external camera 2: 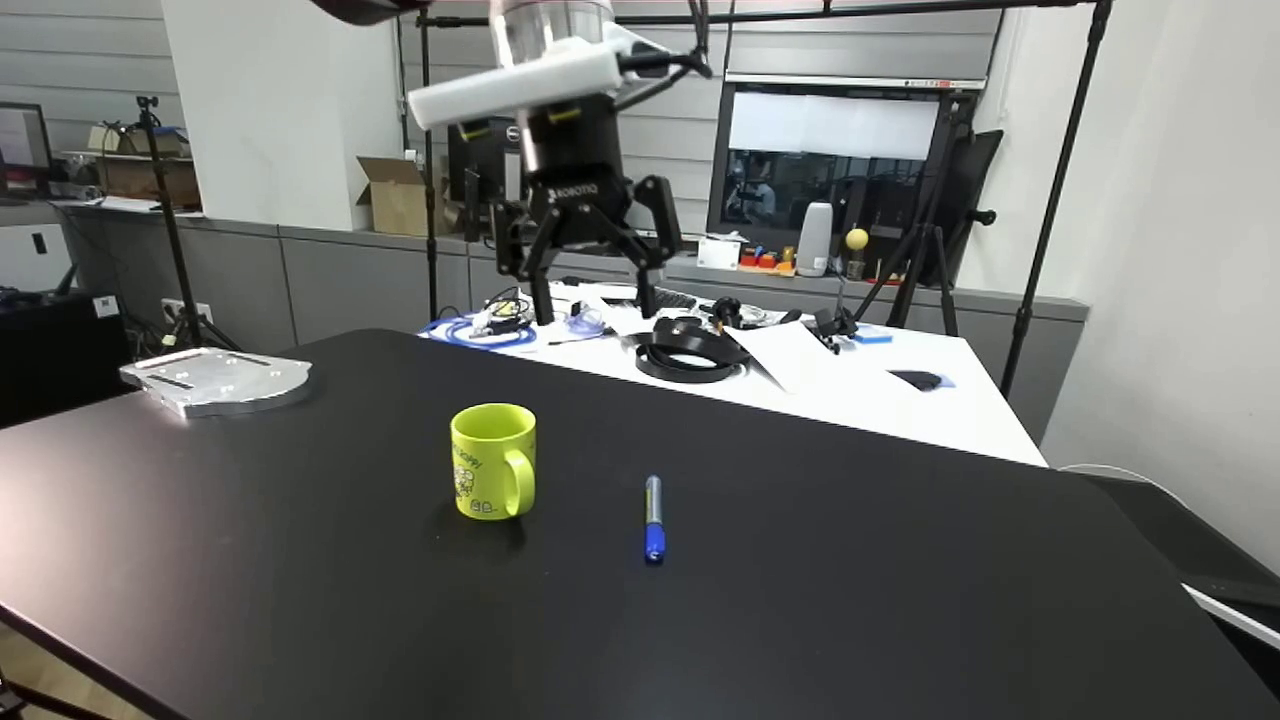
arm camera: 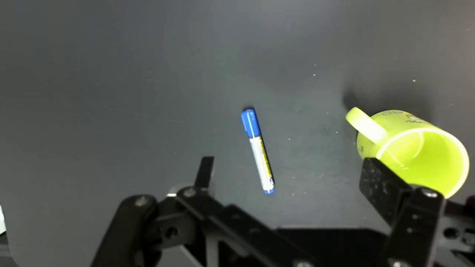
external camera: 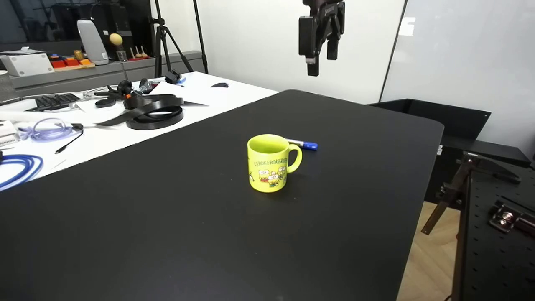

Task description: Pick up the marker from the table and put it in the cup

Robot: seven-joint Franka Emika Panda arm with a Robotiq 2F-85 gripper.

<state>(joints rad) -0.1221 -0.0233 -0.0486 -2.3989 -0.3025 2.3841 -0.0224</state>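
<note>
Wrist view: marker (arm camera: 258,151) apart from cup (arm camera: 400,135), table (arm camera: 16,233) edge.

Matte black tabletop (external camera 2: 800,620) below me, corners rounded, pale specks (arm camera: 414,80) scattered. I see yellow-green cartoon-print mug (external camera: 267,167) upright on it; blue-capped marker (arm camera: 258,152) lying flat on mug's handle side, near but apart. Silvery slotted metal plate (external camera 2: 225,382) at table edge.

wrist view: marker (arm camera: 260,157), white barrel, blue cap on, lying flat on black worktop (arm camera: 111,118), cap toward 11–12 o'clock. yellow-green cup (arm camera: 419,148) upright, apart, at the marker's 3 o'clock, handle toward 10 o'clock. cartoon print on cup wall in both exterior views.
</note>
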